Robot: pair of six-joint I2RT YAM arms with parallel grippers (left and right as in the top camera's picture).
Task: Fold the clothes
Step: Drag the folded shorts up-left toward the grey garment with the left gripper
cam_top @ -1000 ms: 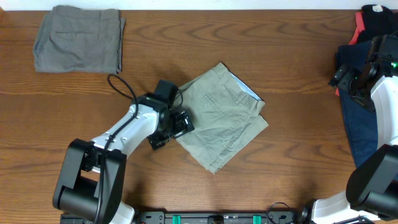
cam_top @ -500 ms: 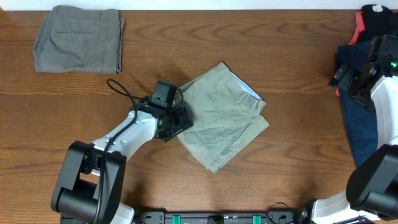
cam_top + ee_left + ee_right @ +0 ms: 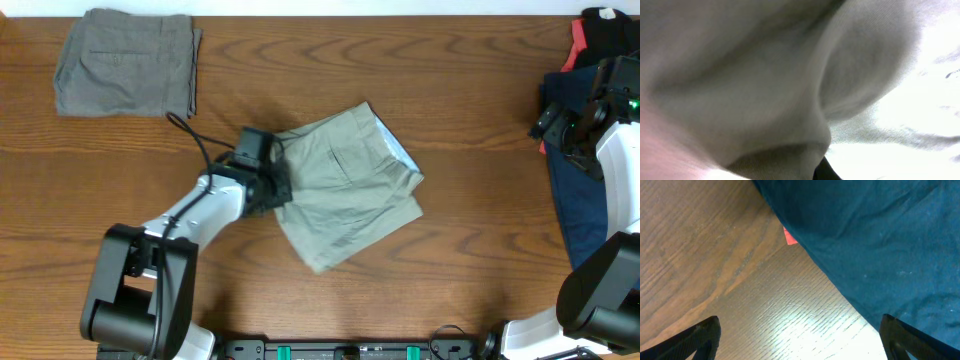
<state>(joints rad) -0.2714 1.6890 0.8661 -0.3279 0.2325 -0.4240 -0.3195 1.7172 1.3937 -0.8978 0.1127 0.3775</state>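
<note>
The pale khaki shorts (image 3: pixel 345 190), folded into a rough square, lie skewed at mid-table. My left gripper (image 3: pixel 275 185) is at their left edge, shut on the cloth. In the left wrist view, bunched khaki fabric (image 3: pixel 765 90) fills the frame and hides the fingers. My right gripper (image 3: pixel 560 125) hovers at the far right beside a navy garment (image 3: pixel 575 200). In the right wrist view it stands open (image 3: pixel 800 340) over bare wood, with the navy cloth (image 3: pixel 880 235) just beyond its fingertips.
Darker grey shorts (image 3: pixel 125 62) lie folded at the back left corner. A red garment (image 3: pixel 572 55) and a black one (image 3: pixel 610 30) are piled at the back right with the navy one. A red edge (image 3: pixel 790 236) peeks from under the navy cloth.
The left gripper went from open to shut on the khaki shorts' left edge and pulled them up and to the left, turning them slightly. The right arm has not moved.
</note>
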